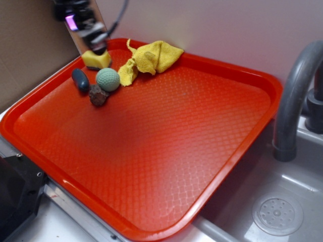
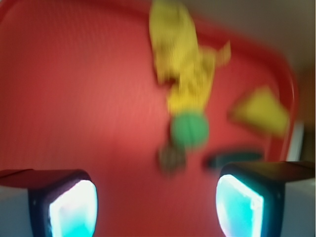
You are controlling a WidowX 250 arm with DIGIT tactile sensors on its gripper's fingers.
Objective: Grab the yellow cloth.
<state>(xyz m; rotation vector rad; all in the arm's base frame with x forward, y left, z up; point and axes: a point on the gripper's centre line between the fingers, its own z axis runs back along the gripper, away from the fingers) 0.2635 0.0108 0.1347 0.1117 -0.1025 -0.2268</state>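
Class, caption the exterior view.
Gripper above sponge; yellow cloth lies crumpled at red tray's far rim.

Kitchen: sink (image 1: pixel 282 201), faucet (image 1: pixel 295 96)

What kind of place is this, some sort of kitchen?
Probably a kitchen sink area, perhaps a mock-up: a grey faucet stands over a metal sink with a drain, and a red tray lies beside it.

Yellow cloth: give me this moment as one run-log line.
cloth: bunched at tray far edge, ungrasped | claw: open, empty, above sponge | nearby: ball
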